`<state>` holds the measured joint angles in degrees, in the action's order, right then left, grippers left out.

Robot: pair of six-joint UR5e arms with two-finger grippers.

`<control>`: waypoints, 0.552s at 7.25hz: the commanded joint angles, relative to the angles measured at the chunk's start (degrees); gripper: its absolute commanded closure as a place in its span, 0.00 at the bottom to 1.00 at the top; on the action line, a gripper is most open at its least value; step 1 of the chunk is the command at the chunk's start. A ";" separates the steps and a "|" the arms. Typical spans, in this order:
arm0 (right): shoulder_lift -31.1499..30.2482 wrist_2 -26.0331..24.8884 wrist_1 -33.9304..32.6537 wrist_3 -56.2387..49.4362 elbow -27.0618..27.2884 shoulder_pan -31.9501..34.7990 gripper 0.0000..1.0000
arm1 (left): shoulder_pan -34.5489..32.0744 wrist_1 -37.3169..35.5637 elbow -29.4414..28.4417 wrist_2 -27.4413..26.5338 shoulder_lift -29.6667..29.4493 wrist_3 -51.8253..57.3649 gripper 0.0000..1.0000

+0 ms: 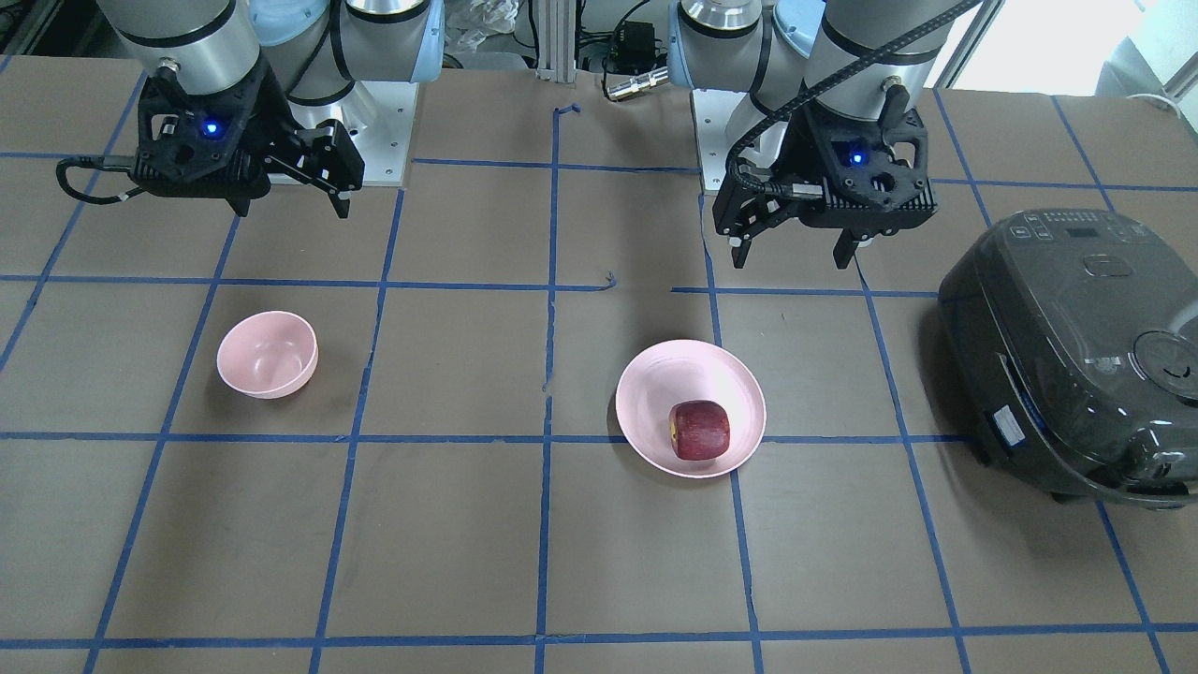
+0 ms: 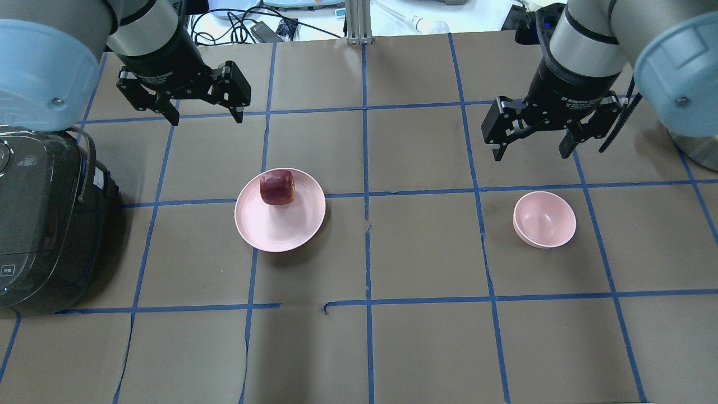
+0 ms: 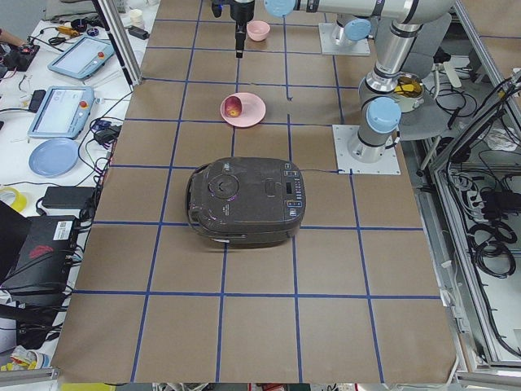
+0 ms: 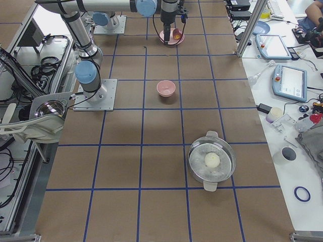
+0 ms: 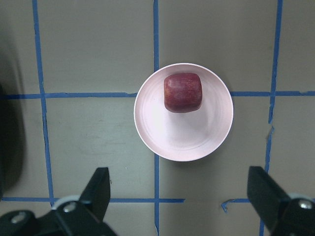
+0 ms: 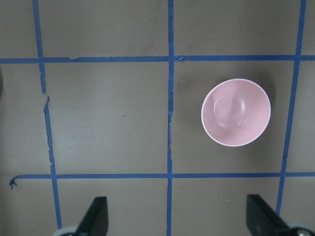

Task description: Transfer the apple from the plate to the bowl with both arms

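The dark red apple (image 2: 276,187) lies on the far part of the wide pink plate (image 2: 280,231), left of the table's middle; the left wrist view shows the apple (image 5: 182,92) and the plate (image 5: 182,140) too. My left gripper (image 2: 206,118) hangs open and empty above the table, beyond the plate. The small deep pink bowl (image 2: 544,219) stands empty on the right, and also shows in the right wrist view (image 6: 236,112). My right gripper (image 2: 530,156) hangs open and empty, just beyond the bowl. In the front view the apple (image 1: 700,430) is in the plate's near part.
A dark grey rice cooker (image 2: 39,224) stands at the table's left end, near the plate. A metal pot (image 4: 212,161) with a white-knobbed lid on it stands far off at the right end. Blue tape lines grid the brown table.
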<state>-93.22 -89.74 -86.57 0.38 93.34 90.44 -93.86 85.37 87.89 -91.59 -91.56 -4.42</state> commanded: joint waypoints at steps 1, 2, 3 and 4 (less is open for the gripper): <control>0.40 -0.09 0.61 -0.03 0.00 -0.17 0.00 | 0.43 -1.16 -0.17 -0.08 -0.29 0.89 0.00; 0.41 -0.35 0.88 0.23 -0.08 -0.09 0.00 | 0.43 -3.69 0.17 0.09 -1.60 -0.06 0.00; 1.71 0.26 3.58 1.28 0.09 -0.26 0.00 | 0.35 -6.33 0.35 0.26 -3.61 0.02 0.00; 3.73 -0.26 3.43 -0.71 0.09 -1.39 0.00 | 0.26 -11.75 1.05 0.18 -6.15 -1.72 0.00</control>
<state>-91.49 -89.78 -84.01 0.79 93.37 89.96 -93.53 78.88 88.32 -91.42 -94.98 -4.77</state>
